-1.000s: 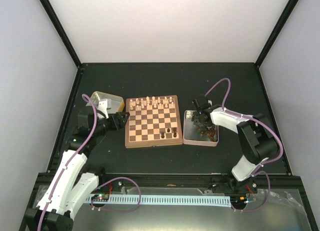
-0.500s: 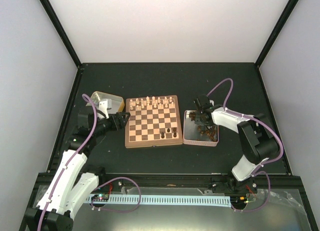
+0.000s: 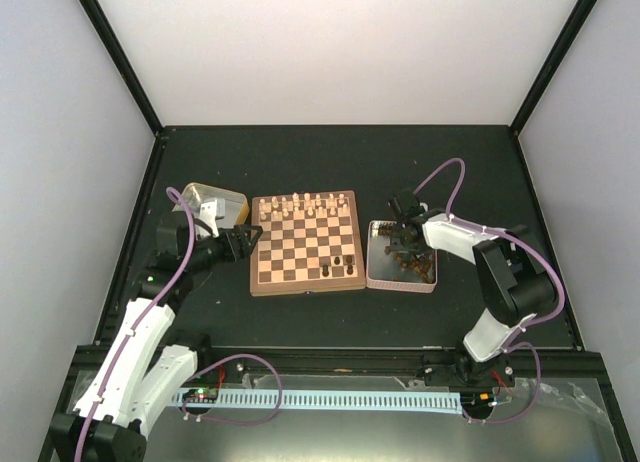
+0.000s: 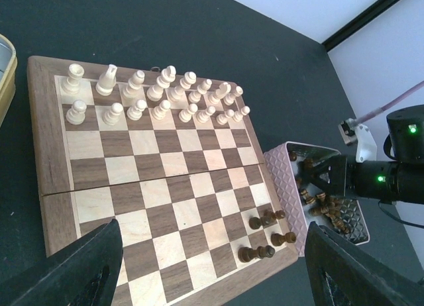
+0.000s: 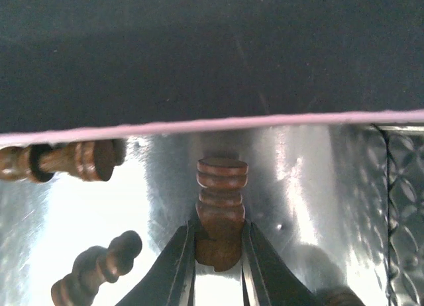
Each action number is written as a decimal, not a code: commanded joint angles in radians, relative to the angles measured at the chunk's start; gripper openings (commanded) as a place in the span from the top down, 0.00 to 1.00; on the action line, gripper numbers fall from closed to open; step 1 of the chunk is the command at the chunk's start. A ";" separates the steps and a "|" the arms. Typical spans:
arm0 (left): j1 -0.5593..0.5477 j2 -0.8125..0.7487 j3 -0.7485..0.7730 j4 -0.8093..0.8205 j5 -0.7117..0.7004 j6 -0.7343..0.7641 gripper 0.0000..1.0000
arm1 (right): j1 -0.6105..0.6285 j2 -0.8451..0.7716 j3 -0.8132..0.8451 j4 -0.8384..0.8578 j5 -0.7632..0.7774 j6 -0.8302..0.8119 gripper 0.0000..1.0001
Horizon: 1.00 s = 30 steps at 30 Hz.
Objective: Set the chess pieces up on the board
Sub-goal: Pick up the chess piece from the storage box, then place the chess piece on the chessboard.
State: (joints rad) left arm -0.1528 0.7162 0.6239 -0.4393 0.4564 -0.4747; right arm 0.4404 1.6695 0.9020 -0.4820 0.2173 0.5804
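Observation:
The chessboard [image 3: 300,244] lies mid-table and also shows in the left wrist view [image 4: 99,187]. Cream pieces fill its far two rows. Four dark brown pieces [image 4: 266,218] stand at its near right corner [image 3: 343,265]. My right gripper [image 3: 404,238] is down in the pink tin [image 3: 377,278], shut on a dark brown chess piece [image 5: 220,210] whose base points away from me. More dark pieces [image 5: 66,160] lie in the tin. My left gripper [image 3: 245,239] is open and empty at the board's left edge.
A gold tin [image 3: 214,198] stands left of the board, behind my left gripper. The pink tin's wall [image 4: 285,187] lies against the board's right side. White walls and black posts bound the table.
My right gripper has shifted slightly over the pink tin. The left arm and the board's pieces have not moved.

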 commanded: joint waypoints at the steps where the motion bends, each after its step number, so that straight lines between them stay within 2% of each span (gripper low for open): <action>1: -0.007 0.006 0.028 0.036 0.055 -0.020 0.23 | -0.006 -0.103 -0.029 0.024 -0.045 -0.034 0.91; 7: -0.021 0.028 -0.001 0.162 0.191 -0.121 0.22 | 0.021 -0.289 -0.064 0.116 -0.263 -0.109 0.91; 13: -0.069 0.103 -0.002 0.337 0.338 -0.291 0.21 | 0.180 -0.382 -0.037 0.244 -0.459 -0.207 0.92; 18: -0.120 0.196 0.044 0.380 0.434 -0.369 0.21 | 0.324 -0.388 0.022 0.298 -0.533 -0.320 0.92; 23: -0.167 0.254 0.054 0.435 0.495 -0.437 0.21 | 0.408 -0.394 0.044 0.320 -0.556 -0.422 0.92; 26: -0.195 0.278 0.055 0.441 0.497 -0.437 0.26 | 0.436 -0.391 0.063 0.311 -0.567 -0.465 0.92; 30: -0.226 0.303 0.056 0.441 0.499 -0.434 0.41 | 0.452 -0.375 0.088 0.282 -0.556 -0.494 0.92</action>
State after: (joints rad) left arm -0.3515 0.9977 0.6357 -0.0414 0.9154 -0.8909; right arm 0.8768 1.2949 0.9440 -0.2035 -0.3244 0.1589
